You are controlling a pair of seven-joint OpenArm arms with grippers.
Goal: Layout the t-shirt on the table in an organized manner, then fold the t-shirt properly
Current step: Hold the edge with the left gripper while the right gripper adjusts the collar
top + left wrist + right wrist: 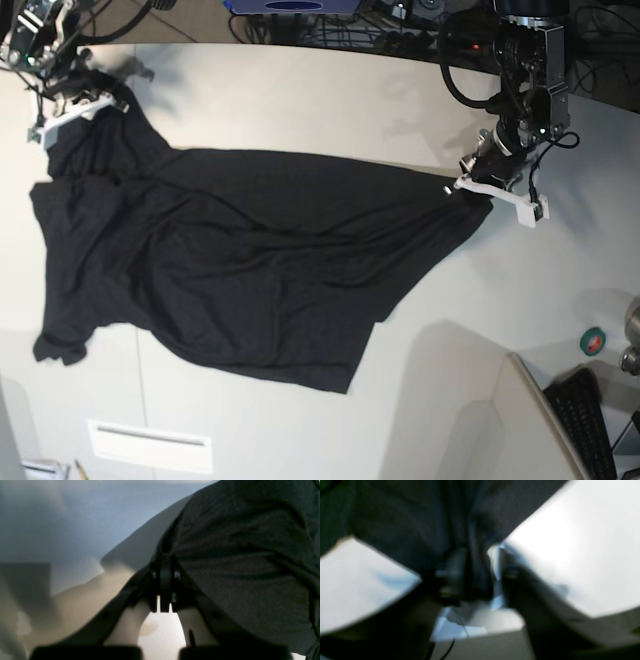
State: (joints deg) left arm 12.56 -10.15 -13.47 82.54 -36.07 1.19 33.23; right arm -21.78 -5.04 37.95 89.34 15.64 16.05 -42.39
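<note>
The black t-shirt (250, 270) lies spread and wrinkled across the off-white table (300, 100), plain side up. My left gripper (466, 188) is at the cloth's right corner. In the left wrist view the left gripper (165, 565) is shut on the edge of the t-shirt (250, 555), lifted a little over the table (87, 530). My right gripper (62, 112) is at the far left corner. The blurred right wrist view shows the right gripper (480, 572) with its jaws apart, a bunch of t-shirt (407, 530) still between them, and the table (570, 555) below.
A small white rectangular plate (150, 445) lies near the front edge. A green tape roll (592, 342) and a black keyboard (590, 420) sit at the front right. Cables (330, 25) run along the curved far edge.
</note>
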